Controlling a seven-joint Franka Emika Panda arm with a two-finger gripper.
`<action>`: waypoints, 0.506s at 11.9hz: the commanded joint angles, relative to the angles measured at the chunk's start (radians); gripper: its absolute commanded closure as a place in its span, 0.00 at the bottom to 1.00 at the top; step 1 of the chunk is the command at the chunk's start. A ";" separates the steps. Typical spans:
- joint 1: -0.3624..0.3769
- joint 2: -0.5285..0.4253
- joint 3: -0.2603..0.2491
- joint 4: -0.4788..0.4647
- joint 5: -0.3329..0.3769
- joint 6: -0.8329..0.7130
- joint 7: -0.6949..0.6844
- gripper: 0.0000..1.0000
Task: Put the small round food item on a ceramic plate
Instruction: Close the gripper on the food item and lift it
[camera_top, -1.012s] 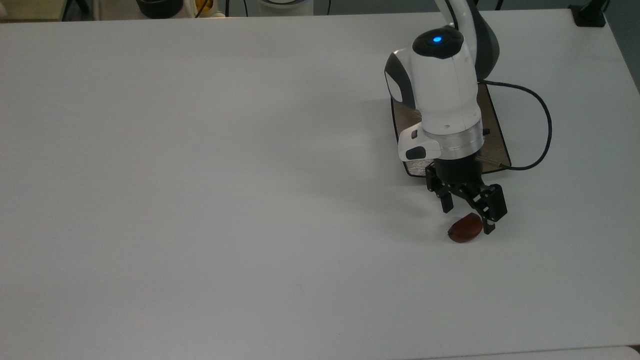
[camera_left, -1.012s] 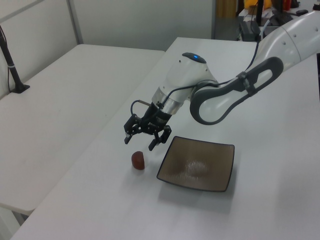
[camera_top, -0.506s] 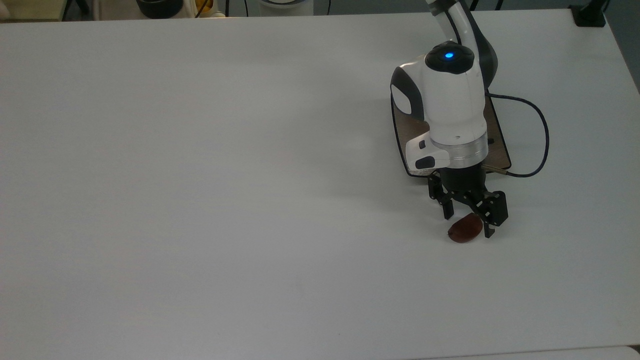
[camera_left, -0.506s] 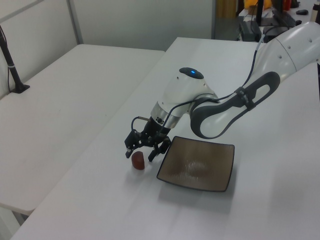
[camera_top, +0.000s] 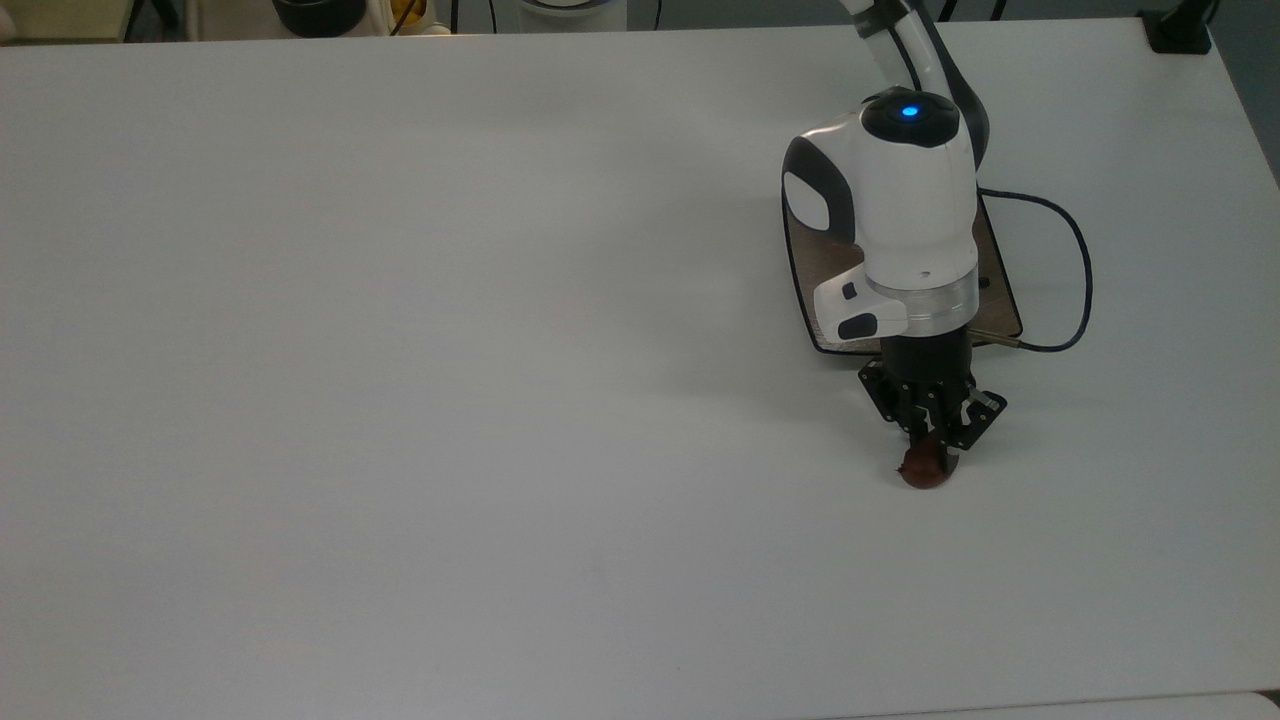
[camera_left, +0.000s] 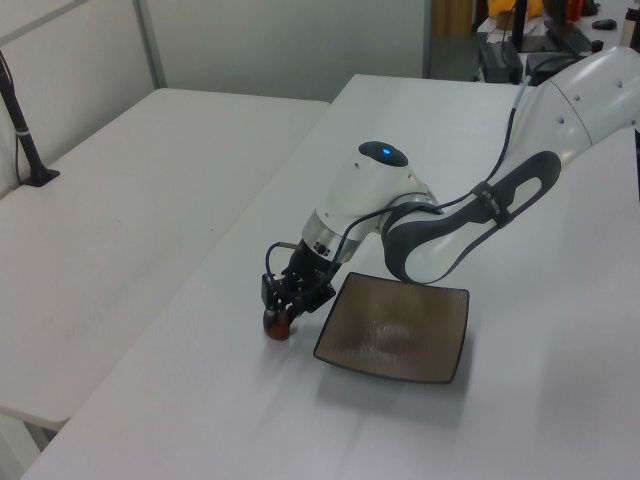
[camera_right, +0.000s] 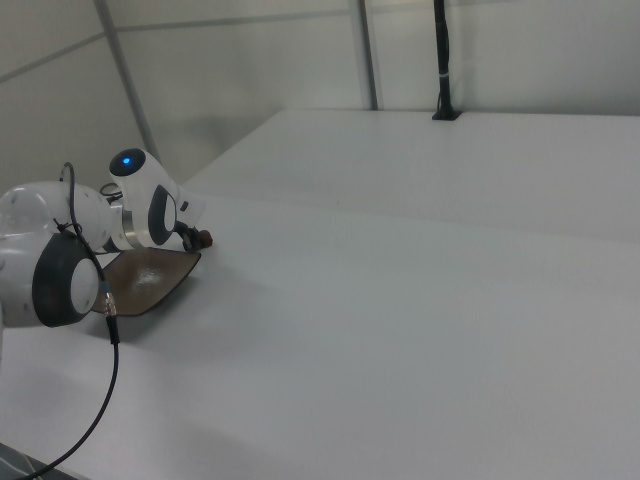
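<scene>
The small round food item (camera_top: 924, 470), a dark reddish-brown lump, lies on the white table just below the ceramic plate in the top view. My gripper (camera_top: 931, 443) points down over it and is shut on it, its black fingers pressed against both sides. The item (camera_left: 276, 322) still touches the tabletop in the left view, with the gripper (camera_left: 285, 308) on top of it. The ceramic plate (camera_top: 1002, 300), square and glossy brown with a black rim, is mostly hidden under my wrist in the top view. It shows fully as the plate (camera_left: 395, 332) in the left view and is partly hidden behind my arm in the right view.
A dark cable (camera_top: 1078, 262) loops from my wrist over the table at the top view's right. A black post (camera_left: 26, 140) stands on the neighbouring table (camera_left: 120, 200). A dark bowl (camera_top: 318, 14) sits beyond the table's far edge.
My gripper has come down onto the food item and its fingers have shut on it. The item now looks narrower between the fingers. The plate has not moved.
</scene>
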 joint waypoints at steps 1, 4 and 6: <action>0.012 0.004 -0.018 0.002 -0.018 0.032 0.026 0.98; 0.003 -0.017 -0.015 -0.001 -0.008 0.027 0.023 0.98; -0.010 -0.074 -0.012 -0.026 0.003 0.016 0.022 0.97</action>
